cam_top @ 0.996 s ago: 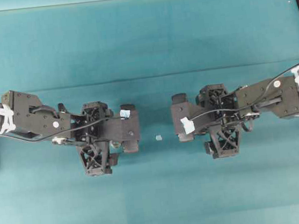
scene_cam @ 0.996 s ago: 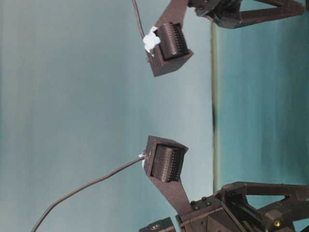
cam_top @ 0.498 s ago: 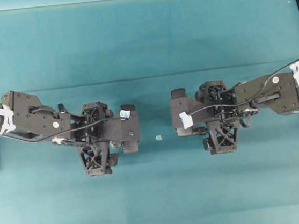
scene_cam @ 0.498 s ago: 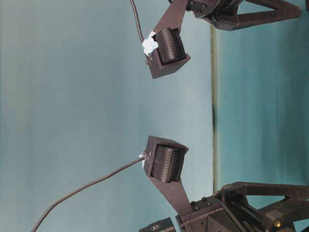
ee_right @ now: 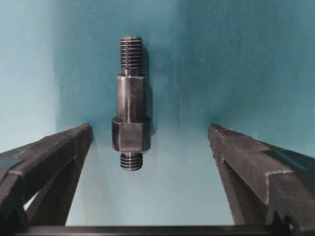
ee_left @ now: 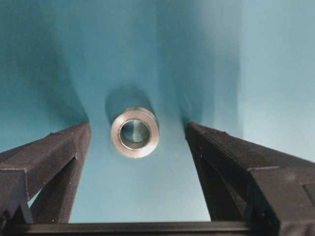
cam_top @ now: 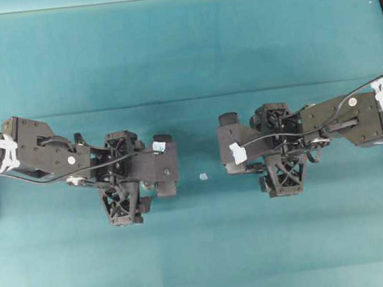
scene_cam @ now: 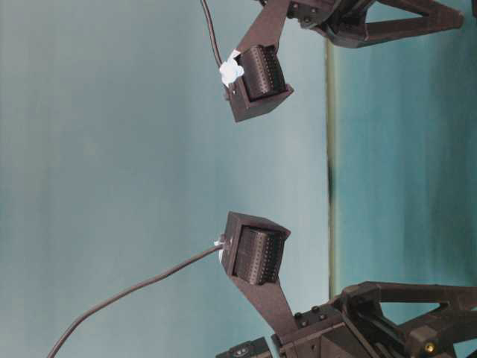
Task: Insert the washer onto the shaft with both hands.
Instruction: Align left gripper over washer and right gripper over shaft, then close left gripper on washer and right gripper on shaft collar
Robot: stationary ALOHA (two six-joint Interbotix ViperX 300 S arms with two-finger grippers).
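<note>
**Both grippers poised over their parts, nothing picked up yet**

The left gripper hangs with its jaws spread wide, and the washer lies on the teal cloth between them, nearer the left-hand finger in the wrist view and touching neither. Its bore faces up toward the camera.

The right gripper is likewise spread and empty. The shaft lies flat on the cloth, running lengthwise away from the camera, its thick hexagonal collar level with the fingertips and close to the left-hand finger, with threaded ends at both extremes.

From overhead the two grippers face each other across the middle of the table, with a tiny pale chip on the cloth between them. Both parts show from there, partly hidden under the gripper bodies.

This looks like the pre-grasp step: each arm is lined up and neither has closed. Next, each gripper likely needs to drop and centre, since both parts sit off to one side. The washer wants pinching across its rim so the bore is left free. The shaft is best taken at the collar, leaving a long end exposed to thread through the ring.
</note>
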